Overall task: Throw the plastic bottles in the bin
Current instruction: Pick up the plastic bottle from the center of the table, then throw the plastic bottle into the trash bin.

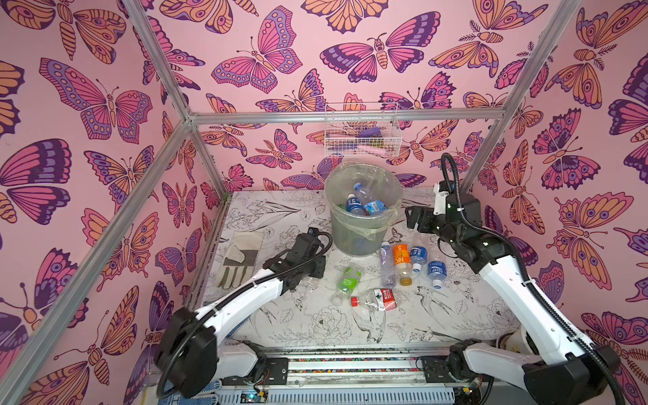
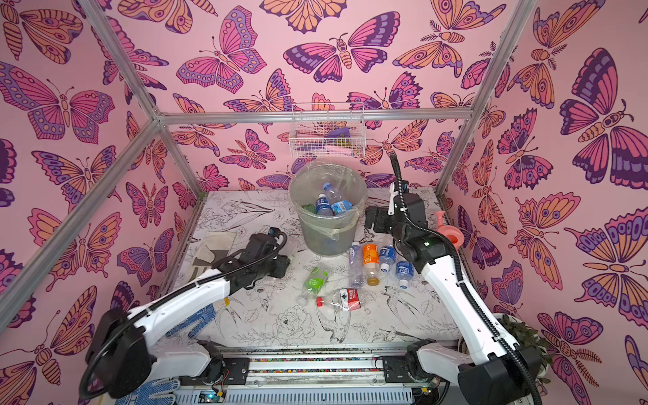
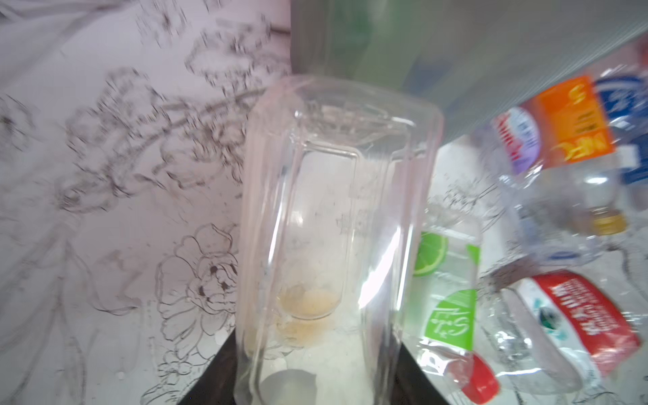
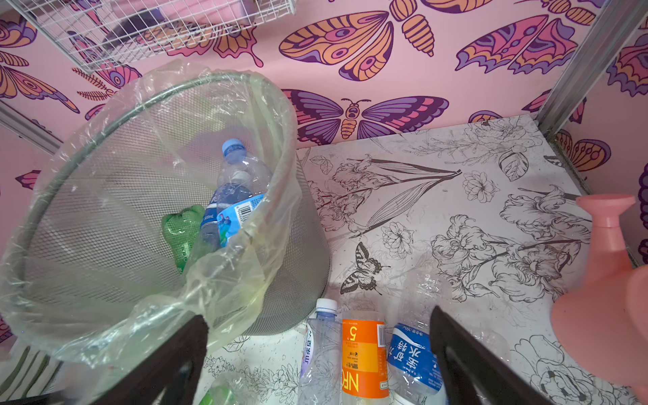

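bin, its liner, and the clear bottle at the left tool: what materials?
bin: likely grey metal mesh, matte; fine see-through grid, wire rim.
liner: thin clear plastic film; glossy wrinkles.
clear bottle: rigid transparent plastic, glossy; its far wall shows through.

clear bottle (image 3: 333, 210): one end cut off | table print (image 3: 122, 140): blurred | basket (image 1: 361, 135) contents: unclear

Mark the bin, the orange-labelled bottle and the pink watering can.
bin (image 1: 347, 238): a top view, on its grey front wall.
orange-labelled bottle (image 1: 400, 258): a top view, on the orange label.
pink watering can (image 4: 596, 301): right wrist view, on its body.
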